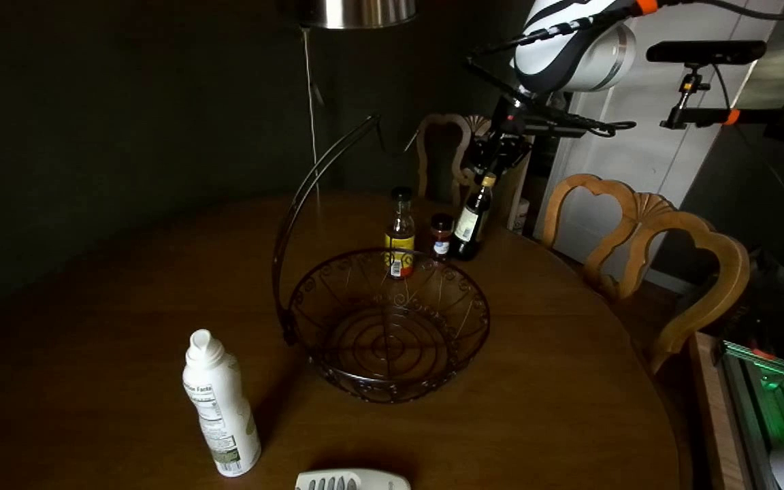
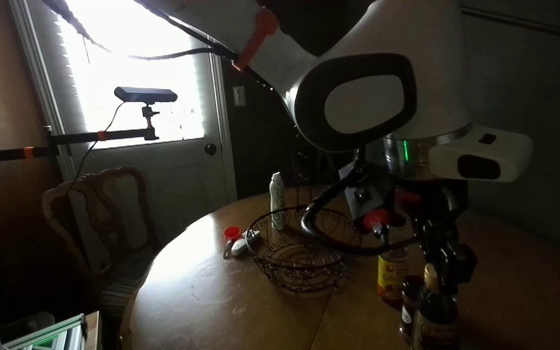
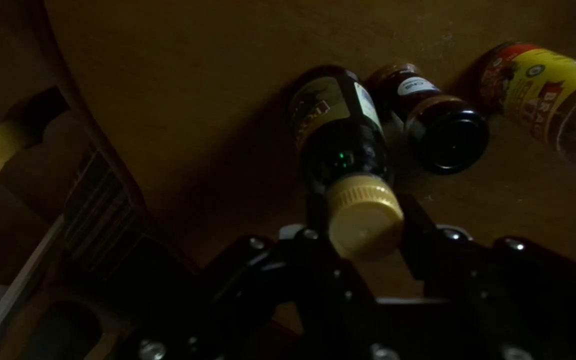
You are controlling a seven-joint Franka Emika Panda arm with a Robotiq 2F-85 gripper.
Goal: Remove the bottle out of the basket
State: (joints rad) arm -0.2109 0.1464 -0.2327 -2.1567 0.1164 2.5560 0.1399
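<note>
The bottle [image 1: 465, 226], dark glass with a cream label and gold-yellow cap, is on the table outside the basket and leans a little. It also shows in an exterior view [image 2: 434, 318], cut by the lower edge, and in the wrist view [image 3: 340, 125]. My gripper [image 3: 365, 215] is above it, with its dark fingers closed in on both sides of the cap. In an exterior view the gripper [image 1: 491, 163] meets the bottle's top. I cannot tell if the bottle's base touches the table. The basket [image 1: 392, 389], dark wire with an arched handle, holds nothing; it also shows [image 2: 299, 287].
A small dark-lidded jar [image 1: 441, 238] and a yellow-label bottle [image 1: 400, 248] stand close beside the bottle. A white plastic bottle [image 1: 222, 408] stands across the basket. A red scoop [image 2: 232, 233] and white utensil [image 2: 243, 244] lie near it. Chairs [image 1: 664, 245] edge the table.
</note>
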